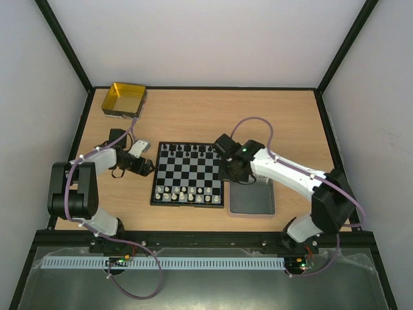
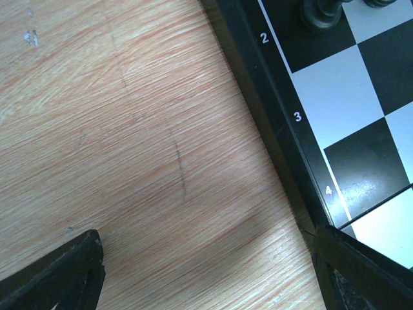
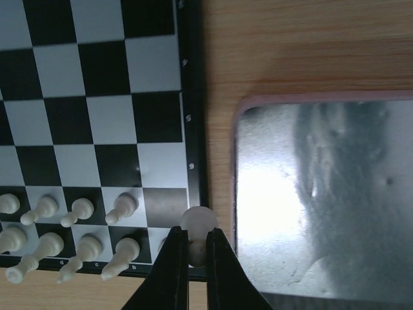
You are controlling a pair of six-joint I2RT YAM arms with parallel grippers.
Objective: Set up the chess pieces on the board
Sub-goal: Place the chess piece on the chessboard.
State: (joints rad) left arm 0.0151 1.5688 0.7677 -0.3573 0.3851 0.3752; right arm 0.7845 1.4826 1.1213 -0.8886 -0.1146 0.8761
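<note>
**A:** What sits in the far left corner of the worktop (image 1: 193,116)?

**B:** A yellow tin (image 1: 124,100), well apart from everything else.

**A:** And the left tool?

**B:** The left tool (image 1: 147,169) is low over bare wood, just beside the left edge of the board (image 1: 188,175). In its wrist view its fingers (image 2: 64,274) stand wide apart, released, with only wood grain between them. The right-hand finger overlaps the board's dark border.

**A:** Where is the board itself?

**B:** In the middle of the worktop, nearer the near edge than the far one. The black pieces (image 1: 187,150) line its far side. The white pieces (image 1: 187,194) stand in two rows along its near side.

**A:** Anything to the right of it?

**B:** A grey tray (image 1: 251,201) lies just beside the board's right edge, toward the near edge of the worktop.

**A:** And the right tool?

**B:** The right tool (image 3: 197,236) is clenched on one white piece (image 3: 197,221) with a round head. It holds the piece over the border at the board's near right corner, close to the tray's left rim. The other white pieces stand in their rows on the squares to its left.

**A:** Is that piece touching the board?

**B:** I cannot tell; the fingers hide its base.
</note>
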